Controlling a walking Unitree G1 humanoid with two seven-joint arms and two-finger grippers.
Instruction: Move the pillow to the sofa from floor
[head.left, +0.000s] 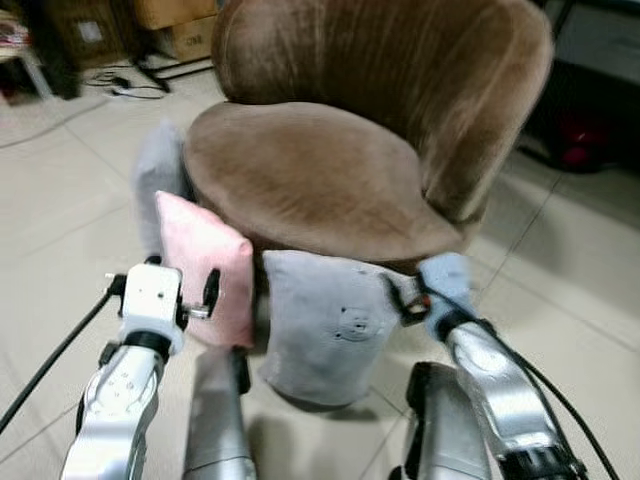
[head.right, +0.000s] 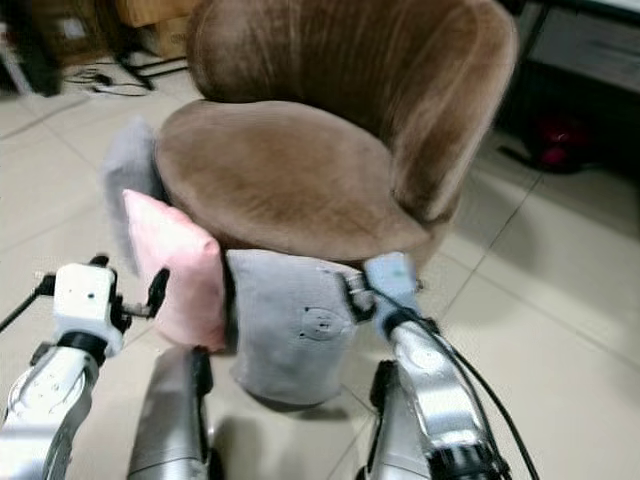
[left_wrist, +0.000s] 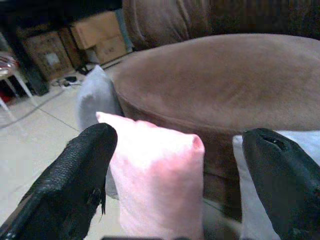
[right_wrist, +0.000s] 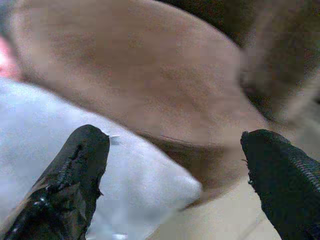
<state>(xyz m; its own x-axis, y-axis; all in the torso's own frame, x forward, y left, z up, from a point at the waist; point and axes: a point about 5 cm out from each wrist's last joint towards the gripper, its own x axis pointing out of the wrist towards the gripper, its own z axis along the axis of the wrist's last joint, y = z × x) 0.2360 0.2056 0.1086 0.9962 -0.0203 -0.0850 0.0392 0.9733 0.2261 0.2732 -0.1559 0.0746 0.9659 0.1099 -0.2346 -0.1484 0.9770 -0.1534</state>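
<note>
— Counting cushions first: how many sit on the floor?

— Three. One pink pillow (head.left: 205, 265) and one grey pillow with a small bear face (head.left: 325, 325) stand upright on the pale tiled floor (head.left: 70, 190), leaning against the front of the brown velvet sofa (head.left: 340, 150). A second, plain grey pillow (head.left: 160, 180) stands behind the pink one, against the seat's left side. None is on the seat.

— And the robot's two arms?

— Both are raised toward the pillows. The left gripper (left_wrist: 175, 165) hovers just in front of the pink pillow, its two black fingers (left_wrist: 75, 175) spread wide, the pillow's top edge framed between them but not touched. The right gripper (right_wrist: 175, 170) is at the upper right corner of the bear-face pillow, its fingers also spread apart; one fingertip (right_wrist: 82, 160) lies over the grey fabric, though contact cannot be told through the blur.

— Anything else?

— Two cardboard boxes (left_wrist: 97, 37) stand stacked near the back wall, with cables (head.left: 130, 85) on the tiles beside them.
</note>
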